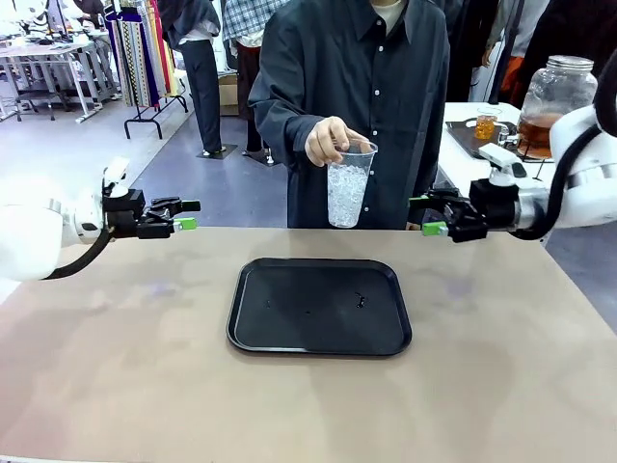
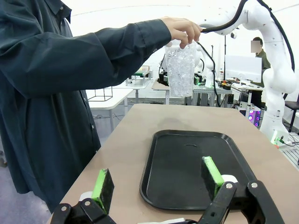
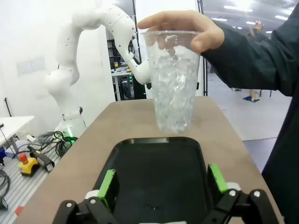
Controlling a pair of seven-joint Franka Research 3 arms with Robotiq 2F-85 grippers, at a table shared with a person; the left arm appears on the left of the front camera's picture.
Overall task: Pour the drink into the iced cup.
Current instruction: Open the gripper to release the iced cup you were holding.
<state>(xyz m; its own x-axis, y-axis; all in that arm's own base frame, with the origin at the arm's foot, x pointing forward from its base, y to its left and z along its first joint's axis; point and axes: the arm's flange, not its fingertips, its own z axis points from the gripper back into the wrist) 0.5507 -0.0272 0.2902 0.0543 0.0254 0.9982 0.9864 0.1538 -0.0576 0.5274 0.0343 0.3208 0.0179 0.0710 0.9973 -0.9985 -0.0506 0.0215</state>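
A person's hand (image 1: 333, 143) holds the iced cup (image 1: 349, 183), a clear plastic cup full of white ice, by its rim above the table's far edge. It hangs just beyond the black tray (image 1: 318, 307). My left gripper (image 1: 188, 214) hovers open at the left, pointing toward the cup. My right gripper (image 1: 426, 214) hovers open at the right, also facing it. Neither one holds anything. In the left wrist view the cup (image 2: 181, 70) is far beyond my open gripper (image 2: 158, 182). In the right wrist view it (image 3: 174, 84) hangs ahead of my open gripper (image 3: 162, 183). The amber drink fills a small cup (image 1: 486, 126) on a side table.
A large glass jar (image 1: 551, 96) with amber liquid stands on the side table behind the right arm. The tray lies in the middle of the brown table (image 1: 116, 367), with bare tabletop on both sides and in front. The person stands at the far edge.
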